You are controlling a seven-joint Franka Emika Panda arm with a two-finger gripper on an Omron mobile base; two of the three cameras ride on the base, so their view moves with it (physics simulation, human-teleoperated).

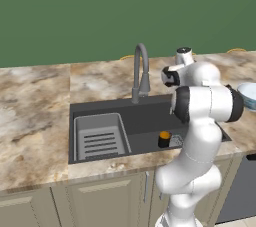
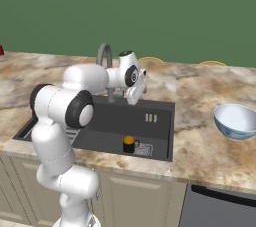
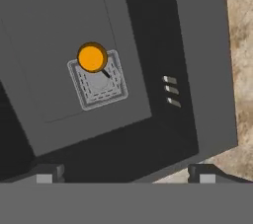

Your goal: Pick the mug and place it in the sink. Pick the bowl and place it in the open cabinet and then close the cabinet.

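The small black mug (image 1: 164, 138) (image 2: 129, 144) with its orange inside (image 3: 92, 57) stands upright on the floor of the dark grey sink (image 1: 100, 108) (image 2: 112, 118) (image 3: 49, 35), beside the square drain (image 3: 101, 87). My gripper (image 2: 138, 91) (image 3: 126, 173) hangs above the basin, well over the mug, open with nothing between its fingers. The white bowl (image 1: 248, 93) (image 2: 236, 120) with blue markings sits upright on the counter to the right of the sink. The cabinet is in view under the counter.
A grey gooseneck faucet (image 1: 141, 71) (image 2: 104, 53) rises behind the sink, close to my hand. A light grey slotted tray (image 1: 100, 138) fills the basin's left part. Marble counter (image 2: 200, 91) runs on both sides. A dark appliance (image 2: 220, 206) sits under the counter at the right.
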